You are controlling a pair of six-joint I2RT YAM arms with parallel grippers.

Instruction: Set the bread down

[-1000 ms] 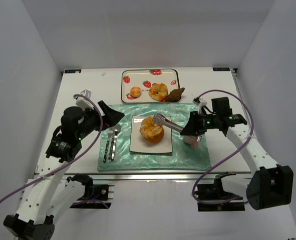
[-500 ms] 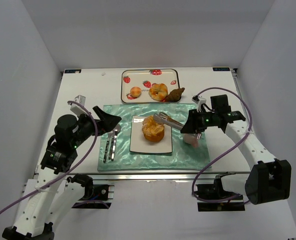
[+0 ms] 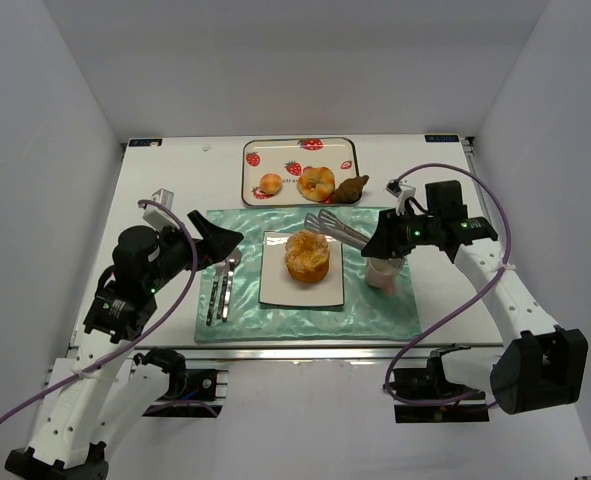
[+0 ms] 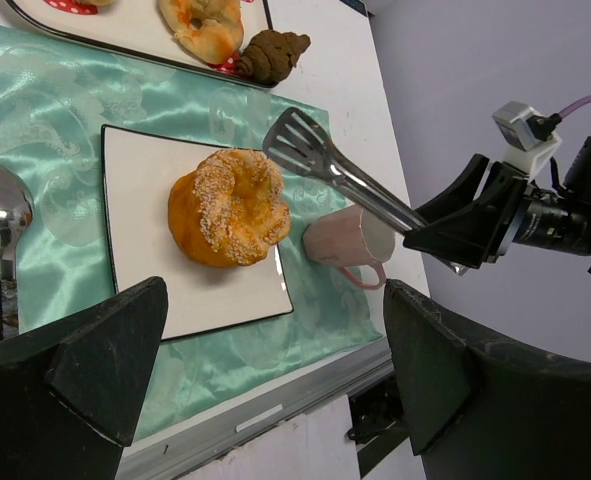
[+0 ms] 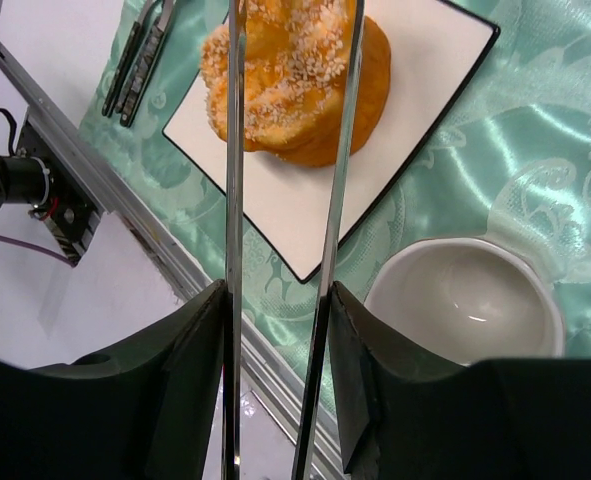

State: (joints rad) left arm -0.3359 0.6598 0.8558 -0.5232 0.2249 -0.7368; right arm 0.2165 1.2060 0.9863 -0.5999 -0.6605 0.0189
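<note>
squarely on plate [image 3: 273,288], bread [image 3: 306,256] apart from tongs [image 3: 337,231] pinched by right end effector [image 3: 380,243]

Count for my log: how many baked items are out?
4: the bread on the white plate; a small bun, a flatter bun and a dark pastry on the strawberry tray.

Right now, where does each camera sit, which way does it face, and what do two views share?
Top external: above, behind the bases, looking down at the white table; left arm and right arm show.
Left wrist: on the left arm, facing the tall golden seeded bread; black fingers show.
Right wrist: looking down along metal tongs; dark fingers show.
Both wrists share the bread, white square plate, pink cup.
</note>
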